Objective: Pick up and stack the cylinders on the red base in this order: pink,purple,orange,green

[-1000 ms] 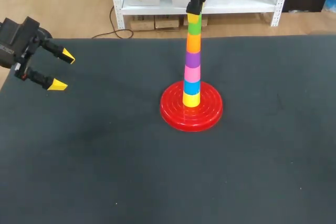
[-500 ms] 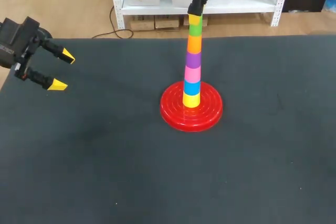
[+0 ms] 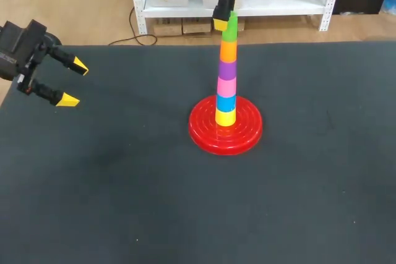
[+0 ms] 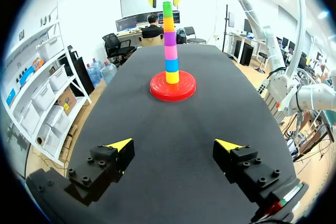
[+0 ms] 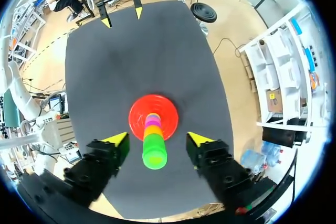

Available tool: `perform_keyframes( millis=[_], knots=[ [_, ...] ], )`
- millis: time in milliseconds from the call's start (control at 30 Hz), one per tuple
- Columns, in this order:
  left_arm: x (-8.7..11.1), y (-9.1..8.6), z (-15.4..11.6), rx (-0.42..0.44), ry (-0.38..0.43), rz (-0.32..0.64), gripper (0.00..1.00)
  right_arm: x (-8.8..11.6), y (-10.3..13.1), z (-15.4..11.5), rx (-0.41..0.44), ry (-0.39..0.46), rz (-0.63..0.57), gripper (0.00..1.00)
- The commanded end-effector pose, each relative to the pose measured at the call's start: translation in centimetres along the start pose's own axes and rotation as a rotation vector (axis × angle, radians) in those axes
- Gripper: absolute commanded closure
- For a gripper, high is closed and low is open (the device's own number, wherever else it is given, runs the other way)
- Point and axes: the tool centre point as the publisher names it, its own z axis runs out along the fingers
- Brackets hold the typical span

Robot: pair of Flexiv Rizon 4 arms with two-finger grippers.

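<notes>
**On the red base (image 3: pixel 204 131), all six colours are up**

Nearest the robot, the dark table (image 3: pixel 124 214) runs wide, with its front edge well apart from the work. At the table's left edge the left gripper (image 3: pixel 74 83) hangs with fingers spread, holding nothing. Farther in, near the middle, the base carries one column. From the bottom it reads yellow cylinder (image 3: pixel 225 117), blue cylinder (image 3: pixel 226 102), pink cylinder (image 3: pixel 227 86), purple cylinder (image 3: pixel 228 69), orange cylinder (image 3: pixel 228 50), and green cylinder (image 3: pixel 230 30) on top. Around that top piece is the right gripper (image 5: pixel 157 139), released. In its wrist view the yellow tips stand on either side of the green cylinder with gaps showing.

By my reading the ordered stack is done, and what is left is for the right arm to get away. The green cylinder looks a touch off line with the orange one, so its seating may want a check. The tabletop is broad on every side of the base. The column is tall and narrow, though, so straight up looks the safest exit.
</notes>
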Motion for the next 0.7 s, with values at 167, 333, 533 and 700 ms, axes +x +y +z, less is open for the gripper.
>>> perform_keyframes(
  millis=[167,333,533,700],
  knots=[
    [0.0,-0.1,0.0,-0.003,0.001,0.001,0.00,4.1,1.6,-1.3,0.154,-0.196,0.045,0.00],
    [0.0,-0.1,0.0,-0.003,0.001,0.001,0.00,6.7,2.1,-1.1,0.201,-0.302,0.078,0.00],
    [0.0,-0.1,0.0,-0.003,0.001,0.001,0.00,9.0,2.6,0.2,0.240,-0.459,0.089,0.00],
    [0.0,-0.1,0.0,-0.003,0.001,0.001,0.00,10.4,2.7,1.3,0.214,-0.679,0.078,0.00]
  ],
)
